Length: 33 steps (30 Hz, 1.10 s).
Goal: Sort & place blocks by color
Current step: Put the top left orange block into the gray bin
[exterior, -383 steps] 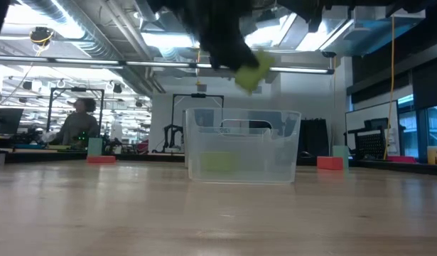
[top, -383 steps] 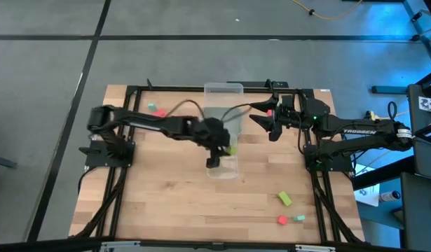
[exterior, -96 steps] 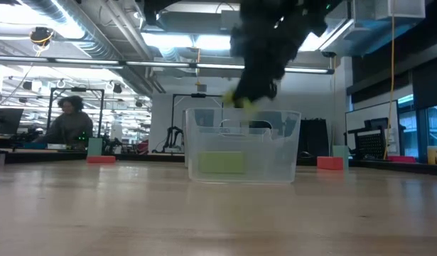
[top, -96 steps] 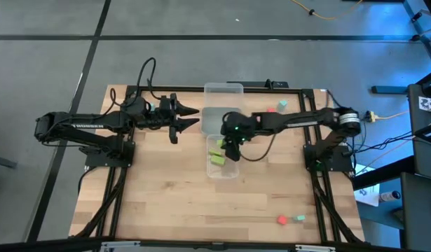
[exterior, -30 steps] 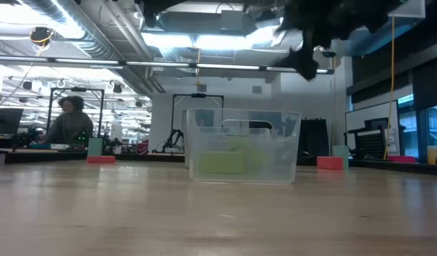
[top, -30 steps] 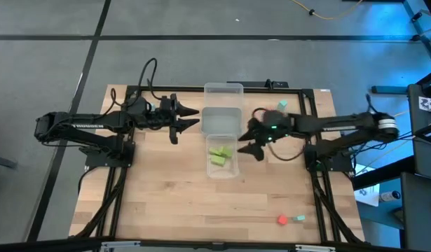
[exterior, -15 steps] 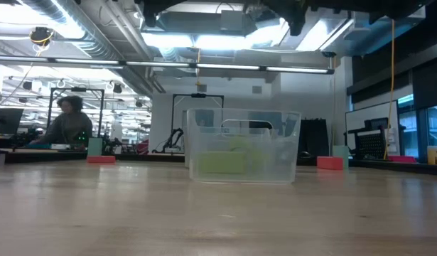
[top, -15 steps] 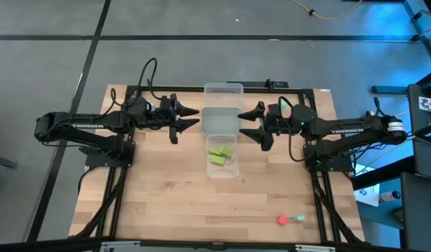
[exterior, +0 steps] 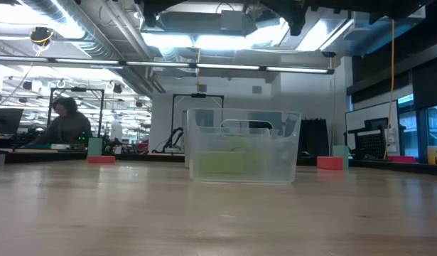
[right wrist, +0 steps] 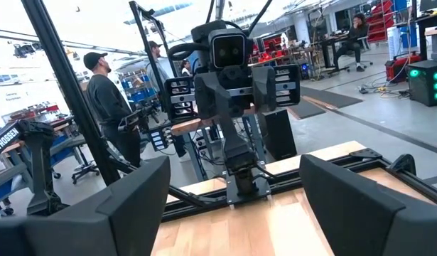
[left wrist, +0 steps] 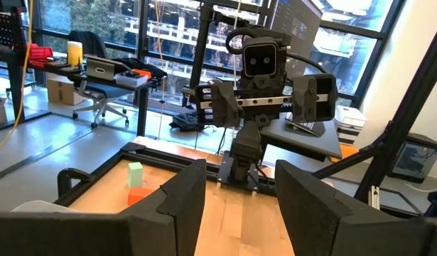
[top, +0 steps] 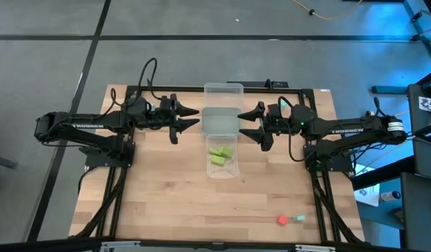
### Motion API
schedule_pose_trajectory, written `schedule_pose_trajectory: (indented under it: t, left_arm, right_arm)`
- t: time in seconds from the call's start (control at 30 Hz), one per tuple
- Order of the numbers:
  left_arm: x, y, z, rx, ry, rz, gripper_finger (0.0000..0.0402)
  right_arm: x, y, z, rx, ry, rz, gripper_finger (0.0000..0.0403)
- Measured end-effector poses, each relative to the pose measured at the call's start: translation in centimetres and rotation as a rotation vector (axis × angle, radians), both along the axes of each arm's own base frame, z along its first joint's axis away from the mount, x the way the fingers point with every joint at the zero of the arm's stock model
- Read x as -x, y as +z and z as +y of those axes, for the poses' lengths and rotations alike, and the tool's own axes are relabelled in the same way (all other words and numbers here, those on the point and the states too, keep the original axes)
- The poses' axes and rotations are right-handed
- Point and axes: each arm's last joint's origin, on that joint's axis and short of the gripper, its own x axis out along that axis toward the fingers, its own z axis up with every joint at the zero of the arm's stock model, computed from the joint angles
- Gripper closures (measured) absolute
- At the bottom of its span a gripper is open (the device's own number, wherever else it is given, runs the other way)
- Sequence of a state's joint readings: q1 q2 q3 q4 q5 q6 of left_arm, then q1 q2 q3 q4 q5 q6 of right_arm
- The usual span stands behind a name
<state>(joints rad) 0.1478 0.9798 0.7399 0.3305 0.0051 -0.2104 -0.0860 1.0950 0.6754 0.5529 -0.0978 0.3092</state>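
High view: lime yellow-green blocks (top: 220, 155), short bars heaped together inside the near clear plastic tray (top: 222, 170) at table centre, long axes mostly running across the tray at a slight slant, exact count hard to tell. From the low view, seen as a pale green smear (exterior: 222, 163) behind the tray's front wall (exterior: 241, 174). Beyond it, in line toward the far edge, two more clear plastic trays, a middle one (top: 220, 120) and a far one (top: 223, 91), contents not readable. Down near the front right of the light wooden table (top: 166, 203), well apart from the trays, a small red cube (top: 282, 220) and just beside it a small mint teal-green block (top: 300, 218), the latter's long axis roughly across the table. In the left wrist view, a mint block (left wrist: 136, 173) standing upright beside a red block (left wrist: 139, 196) near a table corner. Left gripper (top: 194, 117) poised left of the middle tray, fingers parted and holding nothing, pointed toward the right arm; own dark fingers (left wrist: 181, 203) partly open in the left wrist view. Right gripper (top: 244, 123) poised right of the same tray, facing left, fingers spread and empty; dark fingers (right wrist: 143, 195) wide apart in the right wrist view. Nothing between either gripper and the trays. Beyond the table, a seated person (exterior: 65, 124) at a desk, and standing people (right wrist: 108, 96) in the room.
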Motion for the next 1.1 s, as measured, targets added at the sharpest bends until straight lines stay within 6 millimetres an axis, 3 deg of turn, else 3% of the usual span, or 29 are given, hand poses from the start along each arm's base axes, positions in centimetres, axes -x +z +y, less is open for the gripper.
schedule_pose_trajectory:
  t: [0.37, 0.63, 0.87, 1.0, 1.1]
  left_arm:
    - [0.0, 0.0, 0.0, 0.001, 0.000, 0.000, 0.0241]
    - [0.1, 0.0, 0.6, 0.117, 0.020, 0.009, 0.0241]
    - [1.0, 0.4, 6.0, 0.259, 0.386, 0.485, 0.0241]
    - [1.8, -1.7, 10.0, 0.328, 0.526, 0.864, 0.0241]
    - [2.2, -4.6, 12.4, 0.383, 0.549, 1.122, 0.0241]
  right_arm:
    - [0.0, 0.0, 0.0, -0.027, 0.003, 0.001, 0.0086]
    - [0.0, 0.0, 0.0, -0.027, 0.002, 0.001, 0.0086]
    - [0.0, 0.0, 0.0, -0.027, 0.001, 0.001, 0.0086]
    - [0.0, 0.0, 0.0, -0.030, 0.002, 0.001, 0.0086]
    - [0.0, 0.0, 0.0, -0.031, 0.002, 0.002, 0.0086]
